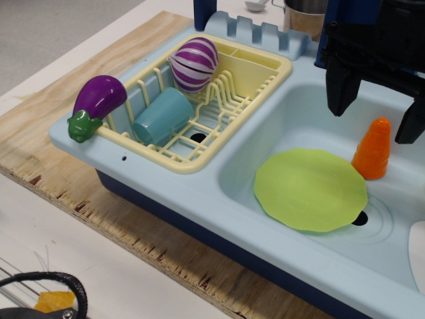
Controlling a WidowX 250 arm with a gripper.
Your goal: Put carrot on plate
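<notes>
The orange carrot stands upright, tip up, in the light-blue sink basin, right beside the far right rim of the lime-green plate. The plate lies flat on the sink floor with nothing on it. My black gripper hangs just above the carrot, open and empty. One finger is to the carrot's upper left and the other is to its right at the frame edge. The carrot's tip sits just below the gap between them.
A yellow dish rack on the left holds a teal cup and a purple striped ball. A purple eggplant rests on the sink's left corner. The sink sits on a plywood board. A metal pot stands behind.
</notes>
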